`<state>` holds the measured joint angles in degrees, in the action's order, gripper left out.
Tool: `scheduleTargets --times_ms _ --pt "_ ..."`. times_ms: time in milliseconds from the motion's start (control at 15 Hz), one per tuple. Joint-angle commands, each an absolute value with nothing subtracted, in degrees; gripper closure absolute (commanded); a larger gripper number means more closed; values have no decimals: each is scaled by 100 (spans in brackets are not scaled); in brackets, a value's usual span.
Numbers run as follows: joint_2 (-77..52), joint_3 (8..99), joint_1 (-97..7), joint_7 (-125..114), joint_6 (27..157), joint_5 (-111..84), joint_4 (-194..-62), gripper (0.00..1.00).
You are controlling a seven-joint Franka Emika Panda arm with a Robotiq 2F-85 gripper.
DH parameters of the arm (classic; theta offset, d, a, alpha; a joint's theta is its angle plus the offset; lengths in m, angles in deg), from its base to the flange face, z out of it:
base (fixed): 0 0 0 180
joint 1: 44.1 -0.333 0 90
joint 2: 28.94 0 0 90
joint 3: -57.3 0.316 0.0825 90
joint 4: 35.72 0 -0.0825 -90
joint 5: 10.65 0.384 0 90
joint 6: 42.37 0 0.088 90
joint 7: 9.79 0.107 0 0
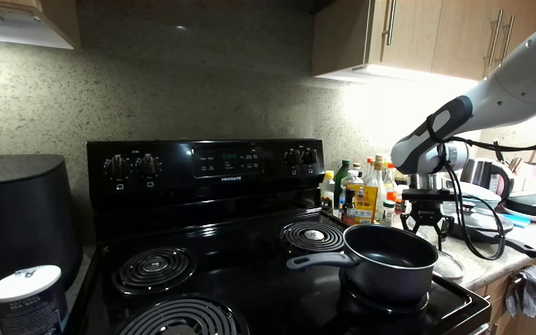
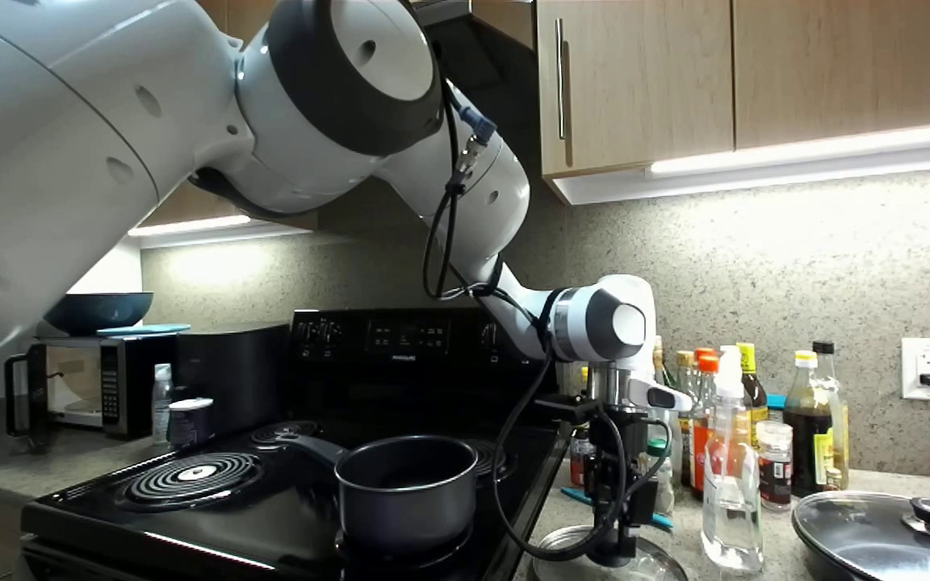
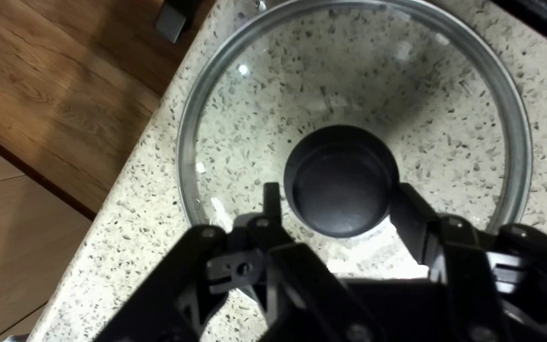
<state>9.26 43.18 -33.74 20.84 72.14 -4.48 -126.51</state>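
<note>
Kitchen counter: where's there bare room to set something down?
A narrow counter strip is bare between the glass lid and the counter's edge; in an exterior view, so is the counter in front of the microwave. Crowded: behind the lid, where bottles stand, and at its black knob, straddled by the open gripper.

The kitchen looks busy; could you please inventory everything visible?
Stove: one, black, beside countertop
Saucepan: one, grey, on stove
Loose glass lid: one, clear with black knob, on countertop
Lidded pan: one, black, on countertop
Bottles: several, mixed, on countertop
Kettle: one, silver, on countertop
Salt canister: one, navy, beside stove
Boxy appliance: one, black, beside stove
Microwave: one, dark, beside boxy appliance
Bowls: several, mixed, microwave and countertop
Cloth: one, grey, below countertop
Cabinets: several, tan, overhead
Arm: one, white, overhead
Claw: one, black, at lid's knob
</note>
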Motion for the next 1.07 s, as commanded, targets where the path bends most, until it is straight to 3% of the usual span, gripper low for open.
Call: scheduleTargets --times_ms 0,200,1000 --pt "944 4312 -3389 2013 7153 -502 -12652 6" --pt "920 4320 -3424 1937 7124 -556 -12763 0" --pt "936 4324 -3388 1834 7197 -500 -12810 0"
